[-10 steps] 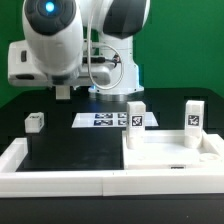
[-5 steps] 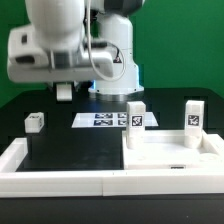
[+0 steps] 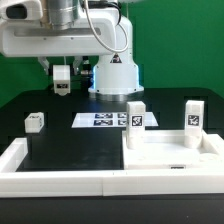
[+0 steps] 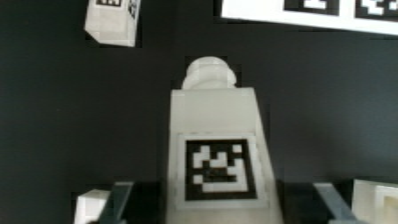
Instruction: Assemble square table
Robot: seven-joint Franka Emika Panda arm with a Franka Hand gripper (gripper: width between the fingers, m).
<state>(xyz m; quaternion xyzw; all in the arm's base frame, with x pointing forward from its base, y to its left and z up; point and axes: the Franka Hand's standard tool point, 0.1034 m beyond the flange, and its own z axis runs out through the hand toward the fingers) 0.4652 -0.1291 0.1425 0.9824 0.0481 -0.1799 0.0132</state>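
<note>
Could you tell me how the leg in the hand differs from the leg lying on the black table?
The held leg hangs in the air; the loose leg rests on the black table. The hand clamps the held leg; nothing touches the loose leg. Both are white and tagged.

White rimmed slab (image 3: 170,157) flat in table's near corner at exterior view's right, tagged leg (image 3: 134,115) upright at its far corner nearer table's middle, second leg (image 3: 192,115) upright at other far corner, third leg (image 3: 35,121) resting loose toward table's opposite side, fourth leg (image 4: 214,140) gripped aloft in claw (image 4: 224,205), tag showing.
</note>
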